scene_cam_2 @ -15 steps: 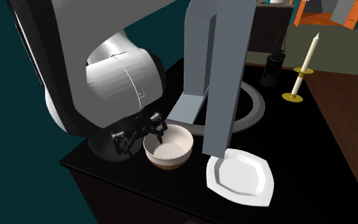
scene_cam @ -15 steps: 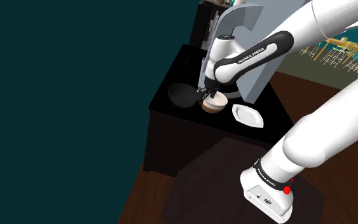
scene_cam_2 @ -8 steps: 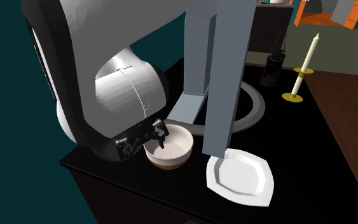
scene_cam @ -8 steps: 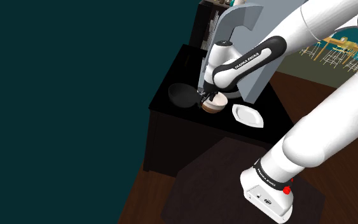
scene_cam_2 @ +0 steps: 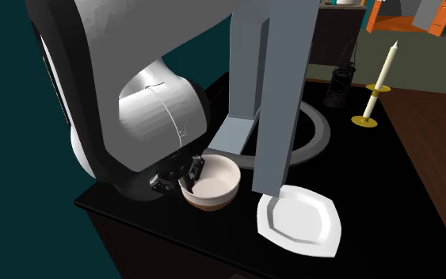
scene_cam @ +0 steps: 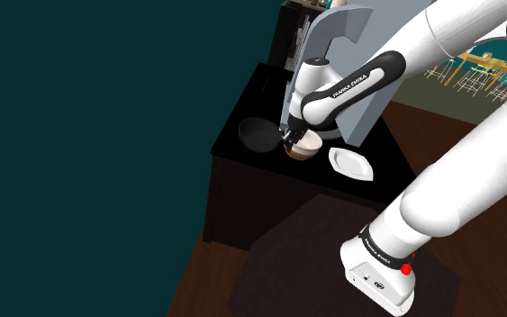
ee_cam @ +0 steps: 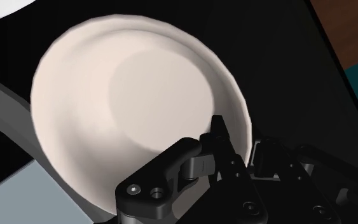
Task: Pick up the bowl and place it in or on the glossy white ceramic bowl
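i'm watching the claw [ee_cam: 238,139] gripping the rim of the cream bowl [ee_cam: 139,95], one finger inside and one outside. the bowl is sitting on the black desk [scene_cam_2: 142,212], near the white dish [scene_cam_2: 296,220].

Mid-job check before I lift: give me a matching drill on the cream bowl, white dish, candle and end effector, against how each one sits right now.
Things:
1. cream bowl
2. white dish
3. candle
4. end effector

States:
A. upright in a yellow holder
B. clamped on the cream bowl's rim
C. lying empty on the black table
D. brown base, pale inside

Pairs: 1-D, 2-C, 3-A, 4-B
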Robot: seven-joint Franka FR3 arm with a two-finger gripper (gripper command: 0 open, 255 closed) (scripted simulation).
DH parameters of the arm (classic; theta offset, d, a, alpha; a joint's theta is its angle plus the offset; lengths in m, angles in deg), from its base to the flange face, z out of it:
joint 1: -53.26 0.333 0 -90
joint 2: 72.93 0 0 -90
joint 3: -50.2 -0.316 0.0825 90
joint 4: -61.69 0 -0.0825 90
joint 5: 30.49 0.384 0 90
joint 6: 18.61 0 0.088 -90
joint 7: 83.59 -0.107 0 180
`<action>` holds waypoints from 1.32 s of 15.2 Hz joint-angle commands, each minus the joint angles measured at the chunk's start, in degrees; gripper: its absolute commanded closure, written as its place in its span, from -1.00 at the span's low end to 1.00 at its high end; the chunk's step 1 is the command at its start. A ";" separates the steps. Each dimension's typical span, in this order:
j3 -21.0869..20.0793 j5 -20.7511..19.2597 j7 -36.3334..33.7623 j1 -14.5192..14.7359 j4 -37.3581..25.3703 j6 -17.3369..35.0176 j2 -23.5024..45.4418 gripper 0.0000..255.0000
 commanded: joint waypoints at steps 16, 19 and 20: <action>-0.17 2.29 2.52 0.61 -1.95 -8.82 -6.99 1.00; -0.22 2.80 3.13 0.78 -2.82 -11.46 -8.79 1.00; -0.24 2.96 3.32 0.83 -3.13 -12.34 -9.36 1.00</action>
